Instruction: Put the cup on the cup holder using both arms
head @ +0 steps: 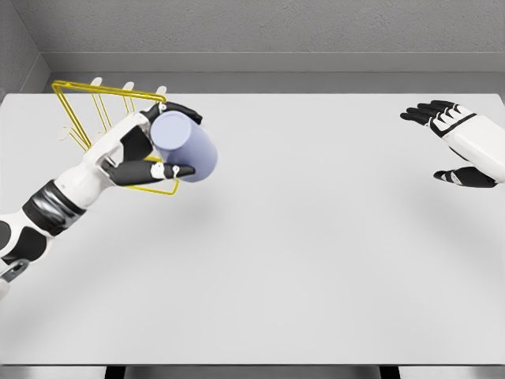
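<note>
White desk (284, 268) fills the near view, bare across its front. Left hand (146, 150) reaches in from the lower left with its fingers (154, 170) clamped around a pale lavender cup (185, 146), held tilted above the desk at the left, in front of and overlapping the yellow wire cup holder (87, 106) that stands near the desk's far left corner. Right hand (458, 142) hovers at the far right edge, fingers apart and holding nothing.
</note>
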Controlling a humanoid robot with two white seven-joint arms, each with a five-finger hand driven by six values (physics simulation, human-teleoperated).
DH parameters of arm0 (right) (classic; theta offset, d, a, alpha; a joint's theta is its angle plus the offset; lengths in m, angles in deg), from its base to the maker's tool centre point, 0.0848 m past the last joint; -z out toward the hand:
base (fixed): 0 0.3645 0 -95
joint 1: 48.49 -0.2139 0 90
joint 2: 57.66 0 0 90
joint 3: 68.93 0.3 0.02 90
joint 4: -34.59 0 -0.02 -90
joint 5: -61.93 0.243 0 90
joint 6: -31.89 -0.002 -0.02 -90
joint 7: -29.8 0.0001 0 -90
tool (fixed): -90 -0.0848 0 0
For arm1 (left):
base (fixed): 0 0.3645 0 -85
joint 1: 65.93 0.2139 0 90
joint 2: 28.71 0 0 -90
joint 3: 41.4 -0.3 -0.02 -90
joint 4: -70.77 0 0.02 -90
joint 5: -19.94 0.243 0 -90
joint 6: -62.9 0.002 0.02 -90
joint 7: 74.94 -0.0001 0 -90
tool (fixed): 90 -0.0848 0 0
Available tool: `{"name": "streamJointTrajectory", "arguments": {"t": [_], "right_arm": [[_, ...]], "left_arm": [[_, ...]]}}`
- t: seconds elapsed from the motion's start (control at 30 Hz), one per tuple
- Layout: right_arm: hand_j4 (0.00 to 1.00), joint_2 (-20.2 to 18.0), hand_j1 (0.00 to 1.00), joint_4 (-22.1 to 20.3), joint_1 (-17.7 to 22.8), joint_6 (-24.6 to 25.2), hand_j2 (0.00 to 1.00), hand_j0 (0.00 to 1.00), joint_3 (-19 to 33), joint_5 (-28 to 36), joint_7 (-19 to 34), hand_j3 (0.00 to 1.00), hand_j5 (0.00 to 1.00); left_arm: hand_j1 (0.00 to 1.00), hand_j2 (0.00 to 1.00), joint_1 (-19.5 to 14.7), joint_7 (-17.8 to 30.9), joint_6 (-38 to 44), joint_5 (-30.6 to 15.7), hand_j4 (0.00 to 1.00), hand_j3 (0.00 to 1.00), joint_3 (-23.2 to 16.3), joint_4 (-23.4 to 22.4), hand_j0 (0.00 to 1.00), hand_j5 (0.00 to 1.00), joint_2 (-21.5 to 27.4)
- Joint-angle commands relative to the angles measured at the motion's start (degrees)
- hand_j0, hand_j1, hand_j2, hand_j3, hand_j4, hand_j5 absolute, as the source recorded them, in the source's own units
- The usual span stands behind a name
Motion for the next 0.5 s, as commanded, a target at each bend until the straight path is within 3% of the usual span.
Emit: {"name": "streamJointTrajectory", "arguments": {"t": [0.0,0.47], "right_arm": [[1.0,0.0,1.0,-0.1,0.0,0.1,1.0,1.0,0.0,0.4,0.0,1.0,1.0],[1.0,0.0,1.0,-0.1,0.0,0.1,1.0,1.0,0.0,0.4,0.0,1.0,1.0]], "left_arm": [[0.53,0.53,0.0,0.0,-0.7,-1.1,0.53,0.53,0.2,0.0,0.53,0.53,1.3],[0.53,0.53,0.1,0.0,-0.7,-3.7,0.53,0.53,1.2,-0.5,0.53,0.53,3.8]]}}
